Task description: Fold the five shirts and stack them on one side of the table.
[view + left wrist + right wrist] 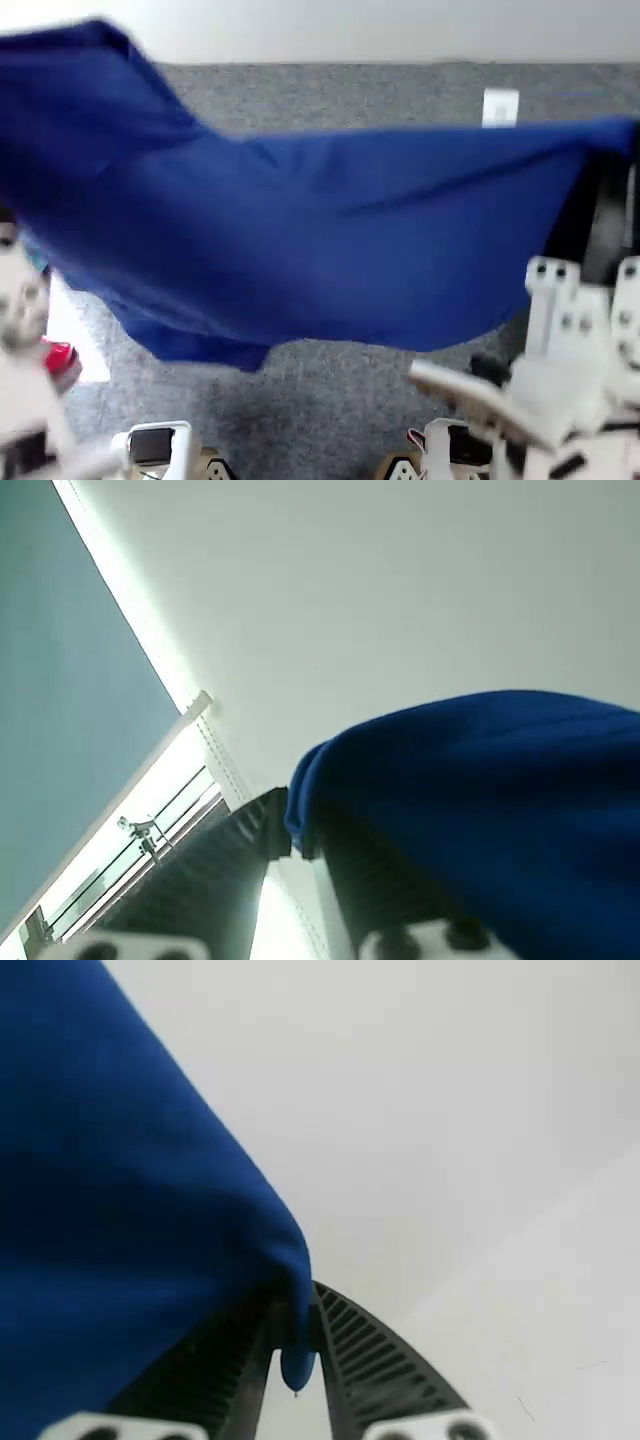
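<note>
Your left claw [298,825] is pinching an edge of the blue shirt [480,800]. The cloth is bunched between its two dark fingers [225,865] and swells out to one side of them. Past the tip of this claw there is a pale ceiling [400,600] and a bright window strip [150,830].

Your right claw [300,1310] is pinching the same shirt [120,1210]. A small fold of blue pokes through between its ribbed fingers [370,1350], and the rest of the cloth spreads away from one side of the claw.

From above, you can see the shirt [330,240] stretched wide in the air between the two claws, lifted over the grey surface [330,420] with its loose edge hanging. A white arm [570,380] stands under one end of the cloth and another arm [25,320] under the other end. Just beside that second arm, a small red thing [62,362] sits against a white sheet [85,345] on the surface. A small white tag [500,107] lies on the surface beyond the shirt.
</note>
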`<state>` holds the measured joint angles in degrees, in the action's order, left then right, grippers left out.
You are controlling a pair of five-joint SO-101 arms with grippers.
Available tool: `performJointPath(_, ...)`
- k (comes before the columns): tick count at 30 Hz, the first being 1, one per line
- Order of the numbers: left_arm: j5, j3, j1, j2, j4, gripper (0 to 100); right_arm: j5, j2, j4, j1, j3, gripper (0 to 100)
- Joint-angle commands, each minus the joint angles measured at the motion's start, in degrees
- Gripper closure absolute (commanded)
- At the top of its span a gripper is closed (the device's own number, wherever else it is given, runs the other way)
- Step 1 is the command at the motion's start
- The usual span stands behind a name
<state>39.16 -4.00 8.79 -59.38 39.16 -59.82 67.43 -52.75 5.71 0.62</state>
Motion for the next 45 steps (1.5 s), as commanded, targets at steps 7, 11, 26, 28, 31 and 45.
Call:
performJointPath(7, 0.53, -0.66, 0.35, -3.25, -0.97, 99, -0.62, 6.29, -10.33, 0.84, -0.70, 98.9)
performJointPath(11, 1.14, 6.37, 0.44, -0.70, -0.97, 99, -0.62, 3.12, -6.90, 0.66, 6.77, 98.9)
performJointPath(26, 10.99, 52.00, 0.09, 21.10, -29.36, 99, -0.44, -18.07, 28.09, -5.93, 48.62, 98.9)
performJointPath(28, 10.90, 53.58, 0.09, 26.99, -35.96, 99, -0.44, -22.55, 35.30, -6.20, 50.64, 98.9)
performJointPath(31, 10.90, 51.91, 0.09, 36.48, -45.10, 99, -0.62, -30.11, 44.88, -6.20, 51.08, 98.9)
performJointPath(45, 10.99, 8.04, -1.05, 73.85, -53.27, 99, -5.89, -64.66, 69.14, -4.35, 26.46, 98.9)
